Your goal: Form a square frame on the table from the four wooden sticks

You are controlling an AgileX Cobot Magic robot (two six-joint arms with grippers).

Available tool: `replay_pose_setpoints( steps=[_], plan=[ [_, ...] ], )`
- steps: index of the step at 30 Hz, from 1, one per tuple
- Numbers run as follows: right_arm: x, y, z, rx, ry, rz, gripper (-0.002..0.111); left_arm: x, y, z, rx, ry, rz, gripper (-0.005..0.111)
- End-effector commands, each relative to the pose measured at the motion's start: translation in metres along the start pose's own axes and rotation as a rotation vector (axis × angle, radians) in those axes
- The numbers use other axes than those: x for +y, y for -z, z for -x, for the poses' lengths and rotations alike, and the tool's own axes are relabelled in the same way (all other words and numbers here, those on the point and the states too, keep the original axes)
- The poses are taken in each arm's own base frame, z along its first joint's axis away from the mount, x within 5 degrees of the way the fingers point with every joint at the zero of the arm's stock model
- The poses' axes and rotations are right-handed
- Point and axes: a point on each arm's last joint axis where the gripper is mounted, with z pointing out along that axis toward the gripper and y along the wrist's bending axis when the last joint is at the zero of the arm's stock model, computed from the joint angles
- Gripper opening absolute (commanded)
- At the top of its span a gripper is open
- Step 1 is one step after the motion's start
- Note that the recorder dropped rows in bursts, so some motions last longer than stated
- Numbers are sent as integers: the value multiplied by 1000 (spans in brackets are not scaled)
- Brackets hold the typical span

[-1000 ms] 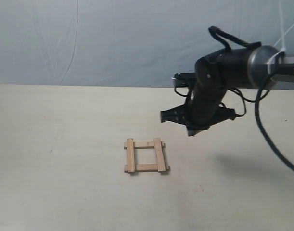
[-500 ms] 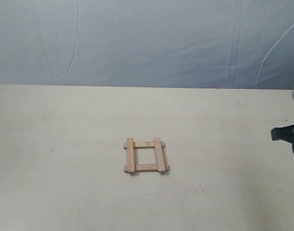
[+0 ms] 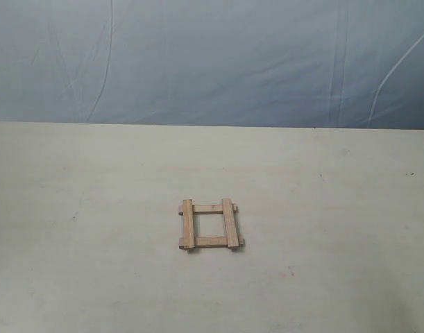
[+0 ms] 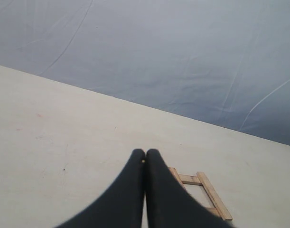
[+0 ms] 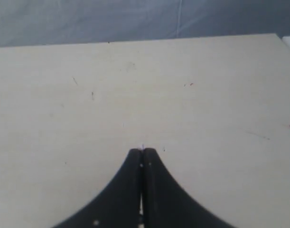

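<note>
Finished square frame [image 3: 210, 225] lies mid table [image 3: 94, 277], well apart from far edge. Both claws closed, empty: left gripper [image 4: 145, 154] near frame, right gripper [image 5: 142, 152] over bare table. Assembly looks done; next move calls only for arms kept clear of frame.

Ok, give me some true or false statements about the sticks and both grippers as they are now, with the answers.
1. The four wooden sticks make a closed square outline on the table. True.
2. The right gripper holds a stick. False: it is shut on nothing, with only bare table beyond it.
3. The sticks' ends overlap at the corners. True.
4. An arm reaches over the square in the exterior view. False: no arm shows in that view.
5. The left gripper is open. False: its fingers are pressed together, empty, and the square lies past them.
</note>
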Motion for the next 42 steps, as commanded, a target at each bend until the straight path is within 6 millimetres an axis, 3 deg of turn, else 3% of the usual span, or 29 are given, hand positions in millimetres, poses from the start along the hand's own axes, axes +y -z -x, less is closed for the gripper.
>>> replay_pose_setpoints(
  steps=[1, 4, 15, 40, 42],
  plan=[
    [-3, 25, -28, -192, -9, -4, -1, 1, 0, -1, 6, 9, 8, 0],
    [-4, 34, -45, -251, -34, 1, -1, 1, 0, -1, 6, 9, 8, 0],
    [-3, 67, -54, -402, -44, 28, -1, 1, 0, -1, 6, 7, 8, 0],
    [-3, 68, -51, -428, -48, 29, -1, 1, 0, -1, 1, -1, 8, 0],
    [-3, 68, -51, -428, -50, 30, -1, 0, 0, 2, -26, -69, 0, 0]
  ],
)
